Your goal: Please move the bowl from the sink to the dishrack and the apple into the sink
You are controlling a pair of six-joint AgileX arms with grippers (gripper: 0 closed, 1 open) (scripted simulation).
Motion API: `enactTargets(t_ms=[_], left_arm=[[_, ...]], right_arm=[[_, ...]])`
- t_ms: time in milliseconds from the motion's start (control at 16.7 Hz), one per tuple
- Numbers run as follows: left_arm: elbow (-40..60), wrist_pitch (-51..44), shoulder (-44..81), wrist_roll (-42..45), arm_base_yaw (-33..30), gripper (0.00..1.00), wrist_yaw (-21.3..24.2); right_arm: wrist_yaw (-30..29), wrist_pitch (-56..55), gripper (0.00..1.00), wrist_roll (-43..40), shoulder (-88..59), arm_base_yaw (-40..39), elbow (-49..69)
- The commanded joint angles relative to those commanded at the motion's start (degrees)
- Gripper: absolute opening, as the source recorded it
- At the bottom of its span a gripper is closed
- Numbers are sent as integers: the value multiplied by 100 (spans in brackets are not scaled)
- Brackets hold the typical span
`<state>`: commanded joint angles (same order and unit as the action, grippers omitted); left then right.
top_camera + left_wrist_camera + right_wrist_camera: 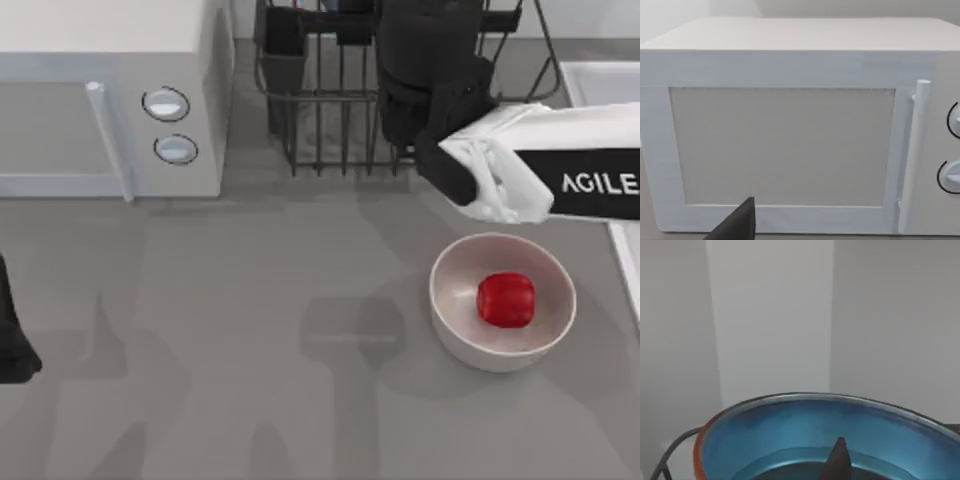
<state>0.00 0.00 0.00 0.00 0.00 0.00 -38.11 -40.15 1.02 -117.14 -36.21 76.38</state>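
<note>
Bowl [790,435]: our right gripper [840,460] has it over the dishrack [320,110] at 12 o'clock; fingers unclear.
Apple [505,300]: not yet moved, in white bowl [450,300].

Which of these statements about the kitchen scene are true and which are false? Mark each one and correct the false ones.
1. The apple lies in the white bowl. True.
2. The microwave door is open. False: it is shut.
3. The right arm reaches over the dishrack. True.
4. The blue bowl sits on the table beside the apple. False: the right wrist view shows it close under the right claw, with rack wire beside it.
</note>
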Motion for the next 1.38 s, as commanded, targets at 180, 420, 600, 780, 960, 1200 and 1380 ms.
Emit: enactTargets(t_ms=[180,420,600,780,960,1200,1380], left_arm=[[0,0,0,0,0,100,0],[0,0,0,0,0,100,0],[0,0,0,0,0,100,0],[0,0,0,0,0,100,0],[0,0,0,0,0,100,0],[0,0,0,0,0,100,0],[0,0,0,0,0,100,0]], right_arm=[[0,0,98,0,0,0,0],[0,0,100,0,0,0,0],[0,0,100,0,0,0,0],[0,1,100,0,2,-16,1],[315,190,100,-42,350,-87,-268],[1080,703,100,-86,1586,187,-1265],[1483,1196,100,-89,2752,689,-2217]])
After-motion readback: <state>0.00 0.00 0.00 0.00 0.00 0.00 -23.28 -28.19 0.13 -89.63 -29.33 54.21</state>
